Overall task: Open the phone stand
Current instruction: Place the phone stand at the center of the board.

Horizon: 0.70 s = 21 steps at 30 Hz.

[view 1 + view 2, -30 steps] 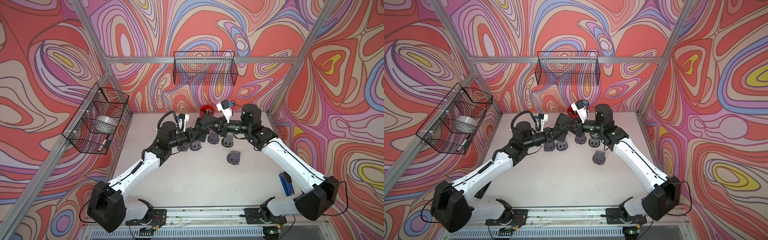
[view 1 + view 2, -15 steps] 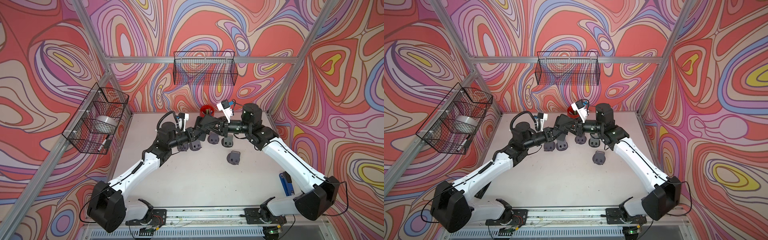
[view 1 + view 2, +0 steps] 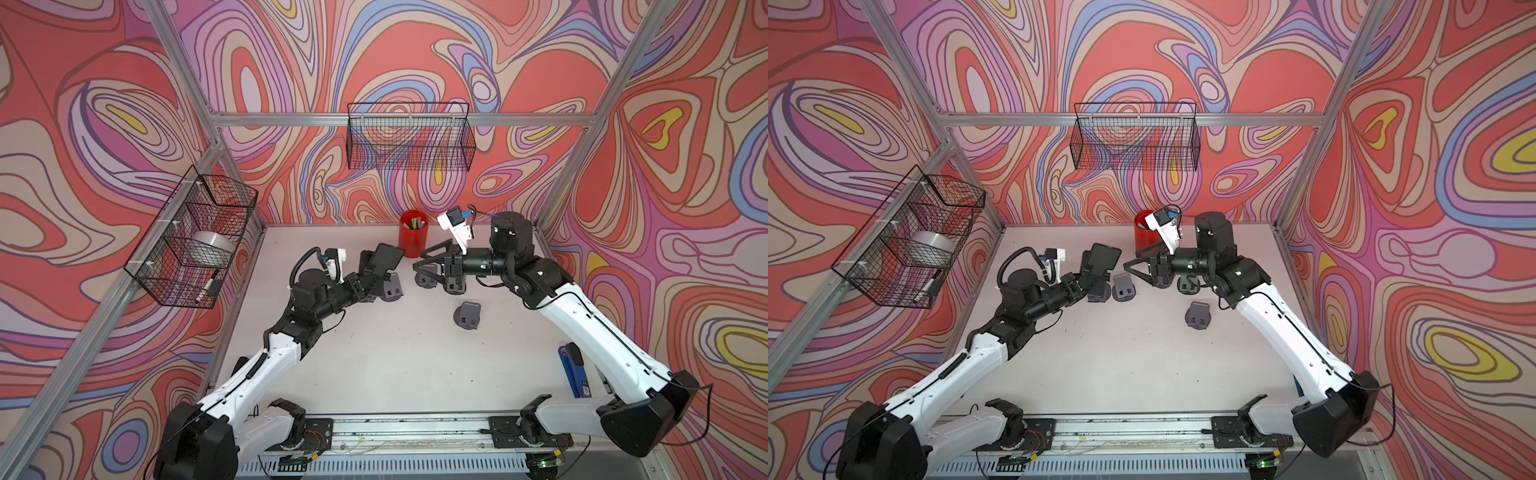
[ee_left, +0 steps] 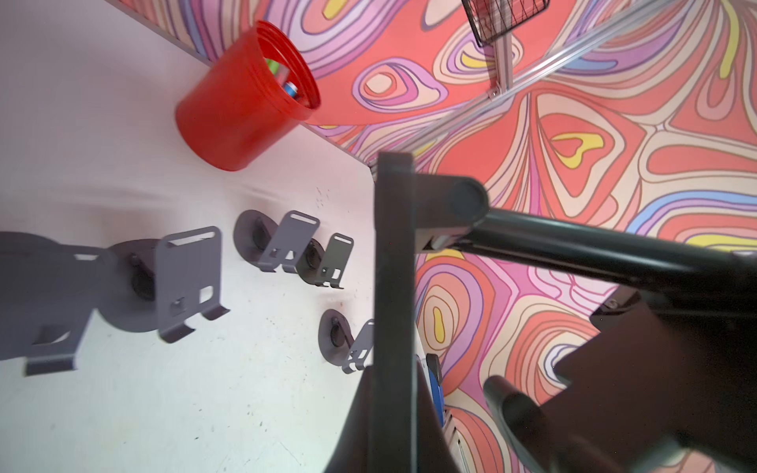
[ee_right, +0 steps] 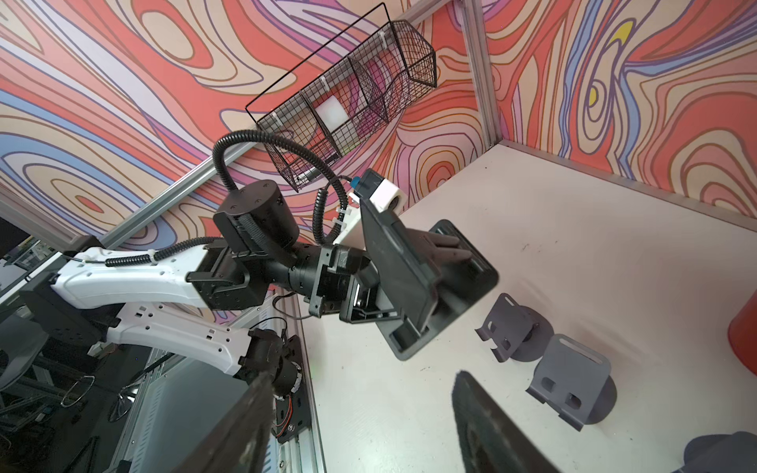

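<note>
1. Phone stand [image 3: 384,259]: the black folding one, held clear of the counter [image 3: 395,365], toward 12 o'clock from the counter's middle. The red cup [image 3: 412,239] is near it at its 1 o'clock.
2. The left hand [image 3: 368,275] is clamped tight on the stand from its 7 o'clock side. In the right wrist view the plate [image 5: 393,262] stands at an angle off the base [image 5: 463,295].
3. The right hand [image 3: 426,262] is spread wide and empty, at the stand's 3 o'clock and just apart from it.
4. The stand looks unfolded, but the view is oblique and I cannot tell whether the hinge is at full travel.
5. If it needs more, the right hand should pinch only the plate's free edge and swing it about the hinge. The left hand should resist without twisting.
6. For setting down, the bare counter at 6 o'clock suits best, well apart from the grey stands [image 3: 468,314]. Lower the base flat before the left hand lets go.
</note>
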Available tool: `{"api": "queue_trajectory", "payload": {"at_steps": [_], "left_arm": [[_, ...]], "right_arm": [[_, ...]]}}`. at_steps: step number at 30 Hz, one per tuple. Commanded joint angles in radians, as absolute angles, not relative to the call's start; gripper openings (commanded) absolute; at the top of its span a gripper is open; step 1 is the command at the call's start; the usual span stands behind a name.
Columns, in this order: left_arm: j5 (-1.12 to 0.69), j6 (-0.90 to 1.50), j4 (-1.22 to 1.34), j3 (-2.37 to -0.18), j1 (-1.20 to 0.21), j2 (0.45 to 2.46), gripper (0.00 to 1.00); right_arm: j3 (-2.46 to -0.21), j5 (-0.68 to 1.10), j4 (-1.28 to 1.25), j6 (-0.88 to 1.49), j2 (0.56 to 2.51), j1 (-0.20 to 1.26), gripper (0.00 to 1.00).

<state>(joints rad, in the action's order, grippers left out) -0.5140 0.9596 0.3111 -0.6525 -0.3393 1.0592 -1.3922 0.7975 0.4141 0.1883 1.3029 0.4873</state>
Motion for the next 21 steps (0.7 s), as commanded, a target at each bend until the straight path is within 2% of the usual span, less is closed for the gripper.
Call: {"api": "queue_trajectory", "payload": {"at_steps": [1,9,21], "left_arm": [[-0.497,0.997,0.337,-0.596,-0.276,0.984,0.0],[-0.6,1.094,0.479,-0.361,-0.053,0.978,0.0],[-0.644,1.042,0.55,-0.285,0.017,1.09,0.0]], "right_arm": [[-1.361,0.755,0.451,0.179,1.278,0.491,0.71],[-1.383,0.699,0.501,0.15,1.298,0.489,0.71],[-1.419,0.672,0.556,0.109,1.36,0.49,0.72]]}}
